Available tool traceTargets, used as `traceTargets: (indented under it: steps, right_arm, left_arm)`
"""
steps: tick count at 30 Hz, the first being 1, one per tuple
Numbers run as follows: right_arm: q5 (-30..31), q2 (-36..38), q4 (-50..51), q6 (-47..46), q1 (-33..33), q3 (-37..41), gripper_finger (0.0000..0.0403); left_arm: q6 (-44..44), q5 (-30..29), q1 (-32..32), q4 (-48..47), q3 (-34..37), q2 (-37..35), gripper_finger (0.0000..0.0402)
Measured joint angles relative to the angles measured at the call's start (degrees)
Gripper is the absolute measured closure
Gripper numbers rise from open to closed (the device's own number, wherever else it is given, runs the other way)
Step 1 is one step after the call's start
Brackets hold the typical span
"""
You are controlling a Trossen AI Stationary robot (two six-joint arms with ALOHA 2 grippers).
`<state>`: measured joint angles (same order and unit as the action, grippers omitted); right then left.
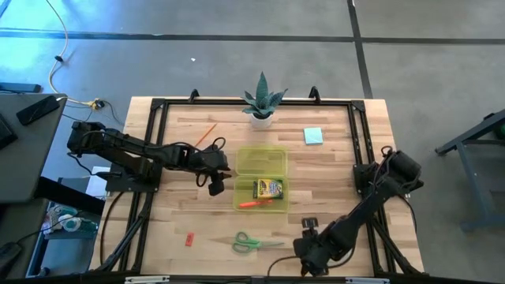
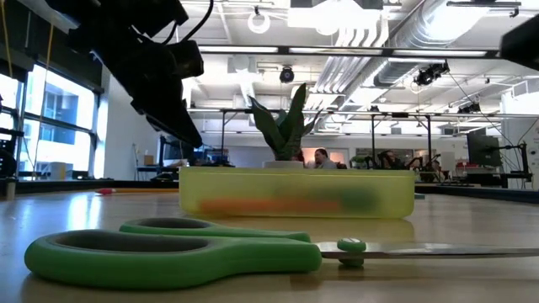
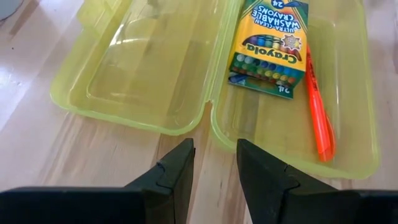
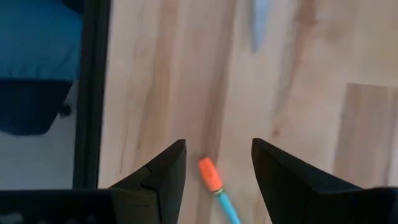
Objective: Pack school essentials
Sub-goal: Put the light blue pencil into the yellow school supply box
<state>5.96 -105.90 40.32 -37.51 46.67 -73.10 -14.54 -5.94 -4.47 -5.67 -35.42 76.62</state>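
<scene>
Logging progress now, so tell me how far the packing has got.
Done: the case lies open with a crayon box and an orange marker inside. In hand: nothing; the left gripper hovers open beside the case, the right gripper open over a small orange-tipped item. Left: scissors, eraser, pencil and notepad lie on the table.

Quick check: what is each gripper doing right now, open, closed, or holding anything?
Left gripper: open, empty, beside the open yellow case.
Right gripper: open, empty, above the table near its front edge.
</scene>
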Motion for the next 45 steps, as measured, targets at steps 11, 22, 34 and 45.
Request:
traceTargets:
  steps: [11, 22, 34, 45]
  right_arm:
    - [2.84, -1.43, 1.18, 0.48, 2.64, 0.00, 0.0229]
    - [0.17, -5.41, 2.26, 0.35, 2.63, 0.00, 0.0229]
    - [-0.58, -7.66, 3.84, -1.27, 2.63, -0.24, 0.0256]
    - [-2.63, -7.68, 3.68, -1.05, 2.61, -0.13, 0.0377]
  left_arm:
    - [-1.64, -0.10, 0.00, 0.08, 0.00, 0.00, 0.0291]
    - [-1.79, -0.26, 0.00, 2.46, -0.02, 0.00, 0.0291]
    - [-1.33, -0.30, 0.00, 2.49, -0.02, 0.00, 0.0291]
    - [-1.35, -0.28, 0.00, 2.47, -0.02, 0.00, 0.0291]
